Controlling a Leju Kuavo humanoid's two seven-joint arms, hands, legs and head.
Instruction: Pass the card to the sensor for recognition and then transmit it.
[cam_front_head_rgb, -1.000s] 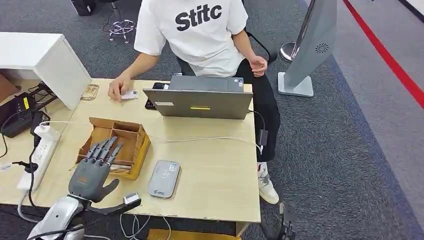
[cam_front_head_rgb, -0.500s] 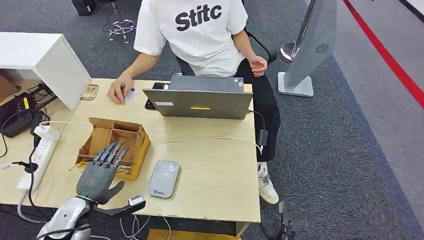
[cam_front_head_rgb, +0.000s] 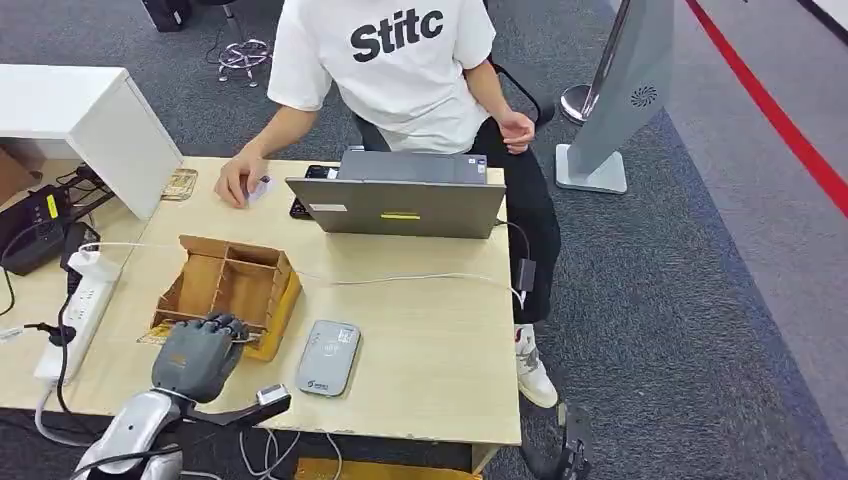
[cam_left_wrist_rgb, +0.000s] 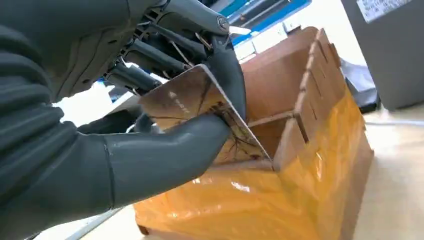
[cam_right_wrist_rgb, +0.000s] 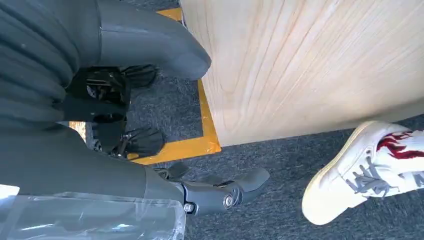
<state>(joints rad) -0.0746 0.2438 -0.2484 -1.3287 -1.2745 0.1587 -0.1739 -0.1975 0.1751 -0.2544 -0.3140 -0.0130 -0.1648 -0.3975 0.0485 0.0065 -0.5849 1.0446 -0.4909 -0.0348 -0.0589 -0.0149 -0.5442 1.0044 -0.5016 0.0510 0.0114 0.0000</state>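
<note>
My left hand (cam_front_head_rgb: 197, 355), in the lower left of the head view, pinches the card (cam_left_wrist_rgb: 200, 107) between thumb and fingers at the near end of the wooden box (cam_front_head_rgb: 228, 288). The sensor (cam_front_head_rgb: 328, 357) lies just right of it, flat, its long axis pointing away. My right hand (cam_right_wrist_rgb: 150, 55) hangs beside the table (cam_right_wrist_rgb: 310, 60), holding nothing, fingers apart.

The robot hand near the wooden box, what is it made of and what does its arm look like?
The left robot hand is dark grey with a matte, rubbery-looking skin, a ribbed cover at the wrist and a thick thumb; thin metal rods and a screw show among its darker fingers. Its arm is a smooth silver shell with a black cable alongside. The right robot hand has the same grey skin.
</note>
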